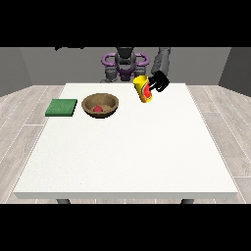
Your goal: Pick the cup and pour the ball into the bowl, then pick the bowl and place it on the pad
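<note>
Ball (98,109) sits in the bowl (100,105) on the counter (127,147), beside the pad (62,108). The hand at the view's right (159,82) holds the cup (143,89). Bowl looks rigid, probably light; I'd grab its rim.

On the white table (127,147), a wooden bowl (100,105) holds a red ball (98,109). Just beside the bowl, toward the view's left, lies a green pad (62,108). Toward the view's right of the bowl, a robot hand (159,82) grips a tilted yellow cup (142,89) above the table.
</note>
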